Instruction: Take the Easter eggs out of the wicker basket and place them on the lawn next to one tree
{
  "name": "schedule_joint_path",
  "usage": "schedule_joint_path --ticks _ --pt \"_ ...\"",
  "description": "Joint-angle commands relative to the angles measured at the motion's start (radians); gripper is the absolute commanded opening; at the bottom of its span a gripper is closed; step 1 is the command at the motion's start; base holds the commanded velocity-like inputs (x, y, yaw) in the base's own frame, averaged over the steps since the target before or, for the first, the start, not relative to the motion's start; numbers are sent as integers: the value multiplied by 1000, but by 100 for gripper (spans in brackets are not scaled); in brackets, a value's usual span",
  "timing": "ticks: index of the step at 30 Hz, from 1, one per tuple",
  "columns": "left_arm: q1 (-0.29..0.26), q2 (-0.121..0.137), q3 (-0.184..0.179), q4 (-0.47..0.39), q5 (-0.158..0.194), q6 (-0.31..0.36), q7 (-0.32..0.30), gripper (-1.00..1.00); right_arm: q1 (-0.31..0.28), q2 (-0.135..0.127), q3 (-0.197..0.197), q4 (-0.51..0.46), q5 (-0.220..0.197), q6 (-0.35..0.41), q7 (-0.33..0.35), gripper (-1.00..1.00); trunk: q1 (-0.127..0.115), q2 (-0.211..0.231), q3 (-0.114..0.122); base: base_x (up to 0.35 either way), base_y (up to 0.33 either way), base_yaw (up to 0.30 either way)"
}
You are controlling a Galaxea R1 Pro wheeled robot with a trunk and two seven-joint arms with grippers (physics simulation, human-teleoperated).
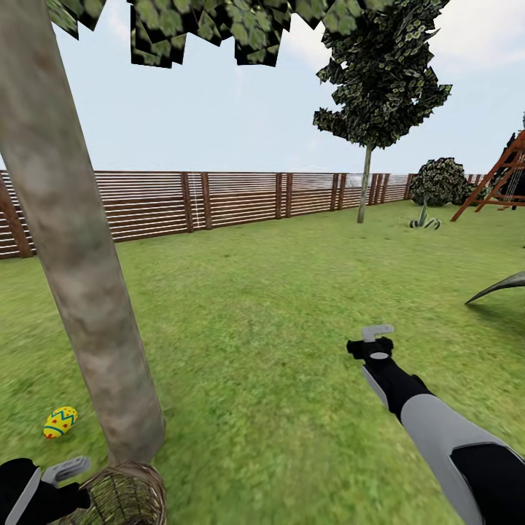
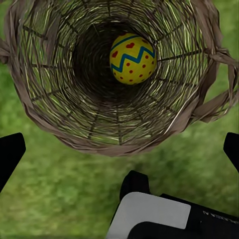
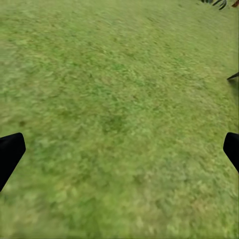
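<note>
A thick pale mottled tree (image 1: 80, 277) rises at the left of the head view. One yellow Easter egg (image 1: 60, 421) with blue zigzags lies on the lawn (image 1: 262, 343) just left of the trunk's foot. The wicker basket (image 1: 125, 494) stands at the base of the trunk. Seen from above in the left wrist view, the wicker basket (image 2: 55, 107) holds one Easter egg (image 2: 132, 58) with red dots. My left gripper (image 2: 119, 152) hangs open above the basket's rim, holding nothing. My right gripper (image 1: 375, 339) is stretched out over bare grass, and my right gripper (image 3: 119, 152) is open and empty.
A brown slat fence (image 1: 219, 200) bounds the garden at the back. A thin-trunked tree (image 1: 364, 182), a shrub (image 1: 437, 182) and a wooden play frame (image 1: 503, 182) stand far right. Open grass lies ahead and to the right.
</note>
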Motion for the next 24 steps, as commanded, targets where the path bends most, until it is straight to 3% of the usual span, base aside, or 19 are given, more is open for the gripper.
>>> schedule_joint_path --ticks 1,12,24 --pt "-1 0 2 -1 7 6 1 100 0 -2 8 -2 1 10 -5 100 0 -1 -1 0 0 0" --pt "-1 3 4 -1 8 6 1 100 0 -2 10 4 3 5 -3 100 0 -1 -1 0 0 0" --pt "-1 -2 0 -1 8 6 1 100 0 -4 9 4 2 6 -4 100 46 -85 -39 0 0 0"
